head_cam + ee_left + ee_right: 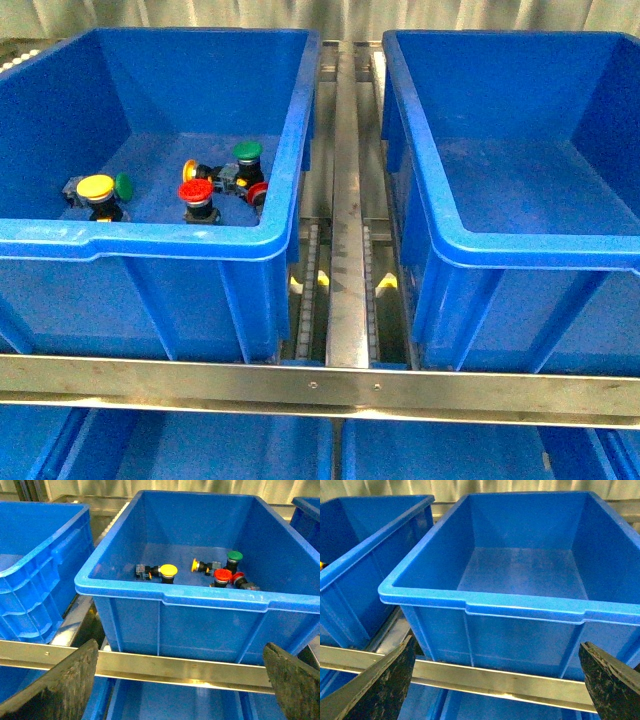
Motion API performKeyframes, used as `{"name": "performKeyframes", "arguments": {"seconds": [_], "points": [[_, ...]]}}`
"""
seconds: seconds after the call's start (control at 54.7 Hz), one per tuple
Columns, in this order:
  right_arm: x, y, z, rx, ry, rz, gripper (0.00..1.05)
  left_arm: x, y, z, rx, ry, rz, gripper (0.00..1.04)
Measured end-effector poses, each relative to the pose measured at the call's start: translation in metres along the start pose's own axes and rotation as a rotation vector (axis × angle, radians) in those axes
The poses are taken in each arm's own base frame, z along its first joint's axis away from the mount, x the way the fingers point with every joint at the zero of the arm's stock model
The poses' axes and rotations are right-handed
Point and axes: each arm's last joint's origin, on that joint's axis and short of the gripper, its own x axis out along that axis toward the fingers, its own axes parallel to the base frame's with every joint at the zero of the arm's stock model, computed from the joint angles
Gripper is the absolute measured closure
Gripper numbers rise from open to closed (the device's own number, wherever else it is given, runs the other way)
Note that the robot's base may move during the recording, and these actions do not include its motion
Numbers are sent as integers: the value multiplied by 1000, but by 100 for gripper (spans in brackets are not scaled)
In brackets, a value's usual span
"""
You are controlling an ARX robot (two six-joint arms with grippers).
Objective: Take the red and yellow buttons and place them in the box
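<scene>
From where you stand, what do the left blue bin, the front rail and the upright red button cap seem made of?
Left blue bin: probably moulded plastic, slightly glossy; even colour, rounded rim, ribbed walls.
Front rail: metal, perhaps brushed steel or aluminium; grey sheen, screw heads.
Upright red button cap: seemingly smooth hard plastic; even, saturated colour.

Yellow button: upright, domed cap up, left part of left bin floor.
Red button: upright, near front wall.
Second yellow button: on side, just behind.
Second red button: tipped, beside right wall.
Box: blue, open-topped, on right.
</scene>
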Motion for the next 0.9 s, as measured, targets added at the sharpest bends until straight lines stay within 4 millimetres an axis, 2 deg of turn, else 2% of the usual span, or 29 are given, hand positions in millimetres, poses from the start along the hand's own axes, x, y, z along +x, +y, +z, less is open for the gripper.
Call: {"name": "performKeyframes", "arguments": {"seconds": [0.896], "points": [[0,0,0,0,0,0,7,0,0,0,0,0,0,8]]}}
